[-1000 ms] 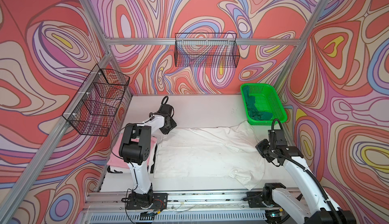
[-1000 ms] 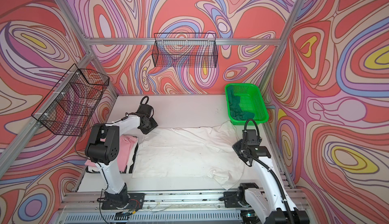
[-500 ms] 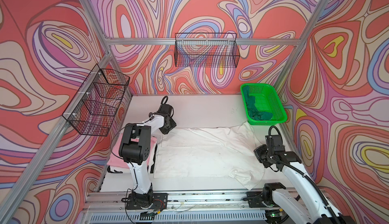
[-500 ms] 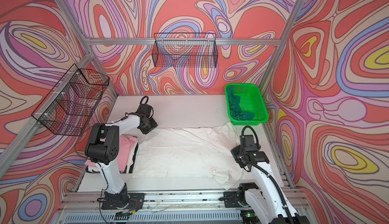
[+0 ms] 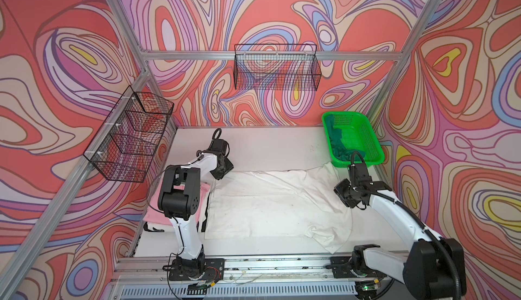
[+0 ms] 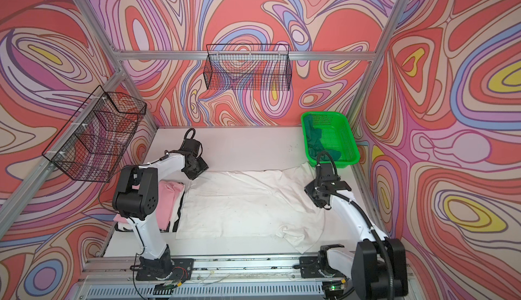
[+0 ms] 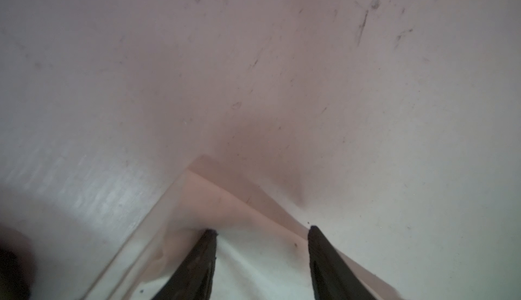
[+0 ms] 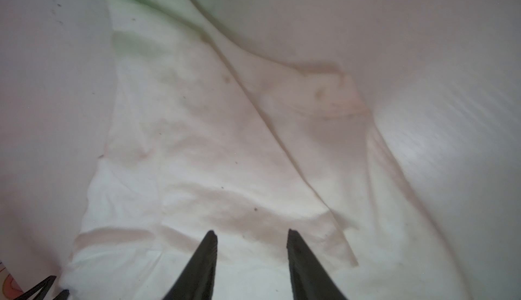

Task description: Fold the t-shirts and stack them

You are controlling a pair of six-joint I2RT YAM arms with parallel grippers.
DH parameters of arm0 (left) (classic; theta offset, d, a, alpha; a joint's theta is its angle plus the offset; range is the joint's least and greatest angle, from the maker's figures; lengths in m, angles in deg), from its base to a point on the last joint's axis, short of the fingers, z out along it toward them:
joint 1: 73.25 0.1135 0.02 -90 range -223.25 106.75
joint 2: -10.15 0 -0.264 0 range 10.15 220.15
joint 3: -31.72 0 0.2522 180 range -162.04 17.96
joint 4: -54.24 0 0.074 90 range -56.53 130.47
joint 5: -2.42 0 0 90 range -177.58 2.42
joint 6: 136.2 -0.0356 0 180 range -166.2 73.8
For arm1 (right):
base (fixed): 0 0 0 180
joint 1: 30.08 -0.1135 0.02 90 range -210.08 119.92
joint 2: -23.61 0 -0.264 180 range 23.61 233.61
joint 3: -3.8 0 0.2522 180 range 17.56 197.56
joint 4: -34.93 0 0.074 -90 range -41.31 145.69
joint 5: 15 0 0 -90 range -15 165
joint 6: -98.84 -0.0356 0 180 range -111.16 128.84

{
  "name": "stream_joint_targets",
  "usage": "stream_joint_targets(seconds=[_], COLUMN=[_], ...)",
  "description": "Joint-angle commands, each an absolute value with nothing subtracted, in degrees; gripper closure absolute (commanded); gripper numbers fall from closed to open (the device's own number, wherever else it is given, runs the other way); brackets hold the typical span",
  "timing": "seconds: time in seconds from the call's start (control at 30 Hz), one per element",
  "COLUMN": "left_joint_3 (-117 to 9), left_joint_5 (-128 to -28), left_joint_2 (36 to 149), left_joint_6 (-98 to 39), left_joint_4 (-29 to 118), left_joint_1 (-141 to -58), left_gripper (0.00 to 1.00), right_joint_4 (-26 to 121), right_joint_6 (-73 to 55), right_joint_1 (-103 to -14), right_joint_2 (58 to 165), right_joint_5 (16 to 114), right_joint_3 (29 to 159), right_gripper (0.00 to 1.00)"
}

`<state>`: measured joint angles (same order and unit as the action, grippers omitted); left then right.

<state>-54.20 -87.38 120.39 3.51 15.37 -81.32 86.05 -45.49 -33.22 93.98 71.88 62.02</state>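
White shirt (image 5: 276, 200), limp and light: my left gripper (image 7: 262, 229) and right gripper (image 8: 251, 231), jaws apart, should pinch its far corners.

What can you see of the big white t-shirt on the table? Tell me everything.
The white t-shirt is soft, thin-looking cloth, speckled with small dark marks. It lies spread nearly flat on the white table, body smooth, with wrinkled, bunched sleeves along its right side, one reaching toward the green basket. The left claw stands open over its far left corner; the right claw stands open over its right edge.
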Motion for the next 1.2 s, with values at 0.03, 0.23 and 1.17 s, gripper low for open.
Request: stream_joint_targets(seconds=[0.03, 0.23, 1.17], left_joint_3=[-54.99, -56.49, -78.03], left_joint_5=[-88.15, -87.82, -88.51], left_joint_2=[120.99, 122.4, 135.65], left_joint_6=[3.72, 3.29, -0.67], left_joint_4=[11.53, 11.39, 4.56], left_joint_1=[-80.72, -80.36, -78.78], left_gripper=[0.45, 0.45, 0.43], right_joint_4=[74.89, 64.94, 58.27], right_joint_6=[-39.89, -38.46, -33.52], right_joint_1=[-35.15, -39.06, -37.22], right_joint_2=[102.6, 114.7, 141.16], right_joint_5=[68.54, 72.55, 79.66], right_joint_3=[65.98, 72.16, 87.97], right_gripper=[0.56, 0.59, 0.61])
